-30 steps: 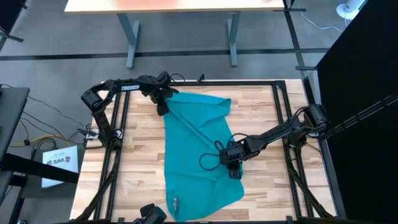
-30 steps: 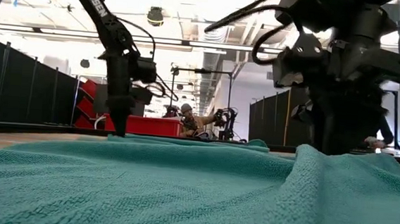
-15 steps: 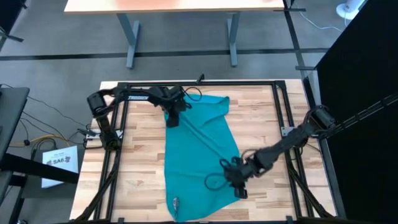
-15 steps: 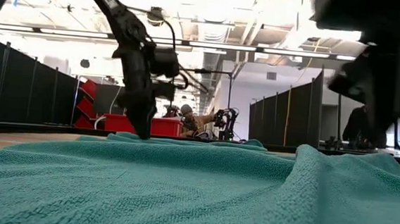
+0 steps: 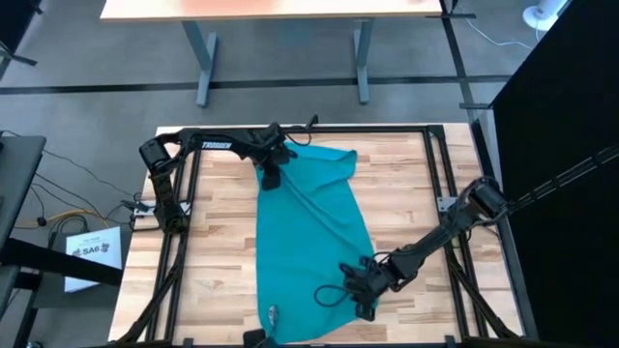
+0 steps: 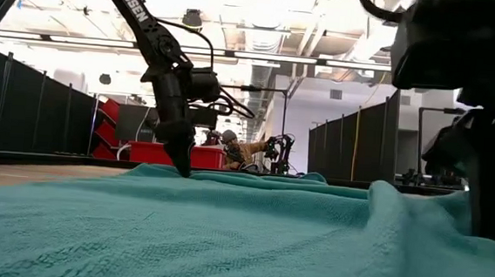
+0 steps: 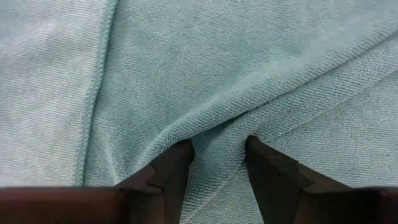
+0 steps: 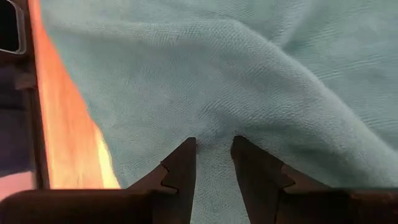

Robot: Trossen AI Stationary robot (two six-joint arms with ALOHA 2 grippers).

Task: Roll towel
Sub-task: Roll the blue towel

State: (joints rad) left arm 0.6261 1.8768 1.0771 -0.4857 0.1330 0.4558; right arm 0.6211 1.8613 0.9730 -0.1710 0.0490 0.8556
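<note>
The left gripper [image 5: 272, 177] stands at the far left corner of the thin teal rectangular towel [image 5: 309, 242], its jaws part open on a ridge of cloth. The towel lies lengthwise, unrolled, down the middle of the pale wooden surface [image 5: 218, 261]. Near the towel's near right edge, the right gripper [image 5: 365, 304] is likewise part open on the cloth; this looks like spreading before rolling, so next comes pulling it flat.
</note>
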